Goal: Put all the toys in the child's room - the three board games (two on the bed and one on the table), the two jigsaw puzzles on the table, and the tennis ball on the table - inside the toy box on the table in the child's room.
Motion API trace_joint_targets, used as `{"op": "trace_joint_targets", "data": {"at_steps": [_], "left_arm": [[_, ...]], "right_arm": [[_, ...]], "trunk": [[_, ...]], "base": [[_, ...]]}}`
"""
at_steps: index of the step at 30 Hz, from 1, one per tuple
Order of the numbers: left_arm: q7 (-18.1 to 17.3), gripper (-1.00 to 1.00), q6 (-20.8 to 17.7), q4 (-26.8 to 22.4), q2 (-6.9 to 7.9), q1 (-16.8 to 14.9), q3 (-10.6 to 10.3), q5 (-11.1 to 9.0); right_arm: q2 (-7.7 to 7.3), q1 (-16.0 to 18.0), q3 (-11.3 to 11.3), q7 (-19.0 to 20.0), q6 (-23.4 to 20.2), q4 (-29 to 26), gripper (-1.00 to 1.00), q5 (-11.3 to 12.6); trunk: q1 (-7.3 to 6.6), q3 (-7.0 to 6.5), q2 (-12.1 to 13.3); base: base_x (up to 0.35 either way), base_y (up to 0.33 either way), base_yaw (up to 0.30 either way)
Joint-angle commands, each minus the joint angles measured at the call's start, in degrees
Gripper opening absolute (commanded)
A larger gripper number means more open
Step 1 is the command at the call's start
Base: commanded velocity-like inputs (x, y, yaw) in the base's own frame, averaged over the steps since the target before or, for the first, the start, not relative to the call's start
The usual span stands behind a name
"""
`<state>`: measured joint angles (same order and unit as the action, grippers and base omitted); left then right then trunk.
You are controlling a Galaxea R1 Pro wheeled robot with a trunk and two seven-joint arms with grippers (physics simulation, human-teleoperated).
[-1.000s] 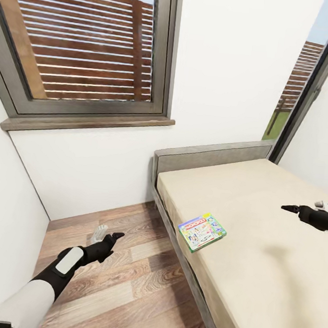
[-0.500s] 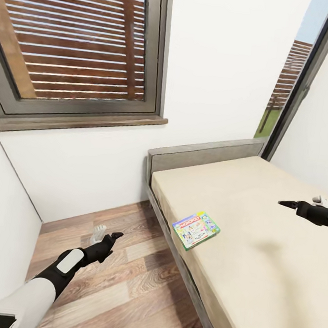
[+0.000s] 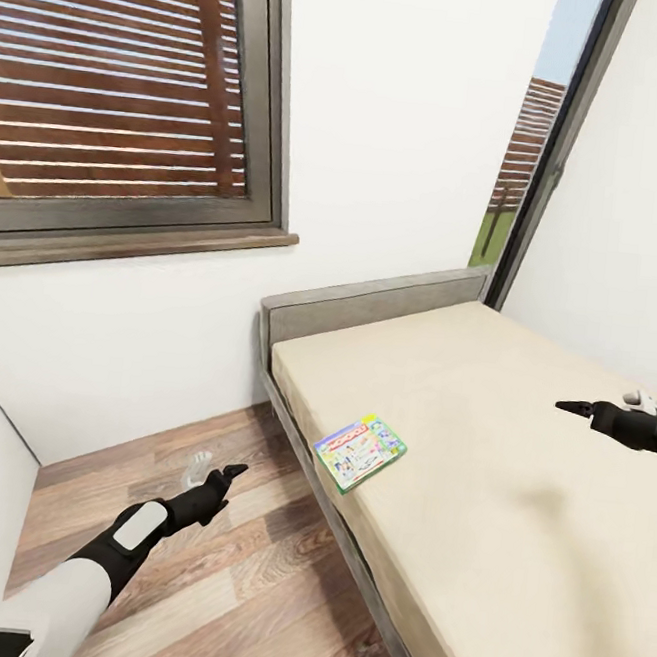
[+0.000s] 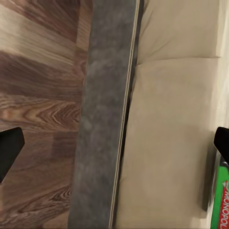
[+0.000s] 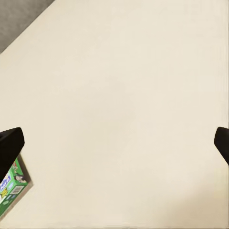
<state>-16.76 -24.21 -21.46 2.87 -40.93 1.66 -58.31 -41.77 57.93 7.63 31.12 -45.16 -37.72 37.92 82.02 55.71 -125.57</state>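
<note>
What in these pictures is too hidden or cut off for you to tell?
- Board game: the left wrist view's edge cuts it to a sliver; the right wrist view's edge leaves one corner.
- Right gripper: the head view's edge cuts off its arm.
- Bed: its far side and foot run past the head view's edges.

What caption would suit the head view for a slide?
Both open grippers, left over the wooden floor and right over the bed, flank a Monopoly board game near the mattress edge.

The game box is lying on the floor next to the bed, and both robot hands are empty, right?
Not quite. The game box lies on the bed, near its edge, not on the floor; the head view shows it. Both hands, left and right, are empty.
</note>
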Motion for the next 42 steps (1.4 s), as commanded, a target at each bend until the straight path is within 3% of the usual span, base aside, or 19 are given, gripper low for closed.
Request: {"op": "trace_joint_targets", "data": {"at_steps": [1, 13, 42], "left_arm": [[-0.26, 1.00, -0.36, -0.01, -0.01, 0.03, 0.16, -0.32], [-2.38, 1.00, 0.06, 0.01, -0.01, 0.53, 0.04, -0.13], [-3.55, 1.00, 3.38, 0.00, -0.23, 1.49, -0.27, -0.04]], "right_arm": [[-0.04, 0.08, 0.21, 0.15, -0.07, 0.02, 1.00, 0.01], [0.07, -0.05, 0.20, 0.17, -0.02, 0.01, 1.00, -0.03], [0.24, -0.25, 0.19, 0.17, -0.02, 0.00, 1.00, -0.02]], "trunk": [[-0.01, 0.05, -0.02], [-0.01, 0.06, -0.02], [-0.01, 0.06, -0.02]], "base": [[0.000, 0.000, -0.109], [0.000, 0.000, -0.053], [0.000, 0.069, -0.005]]}}
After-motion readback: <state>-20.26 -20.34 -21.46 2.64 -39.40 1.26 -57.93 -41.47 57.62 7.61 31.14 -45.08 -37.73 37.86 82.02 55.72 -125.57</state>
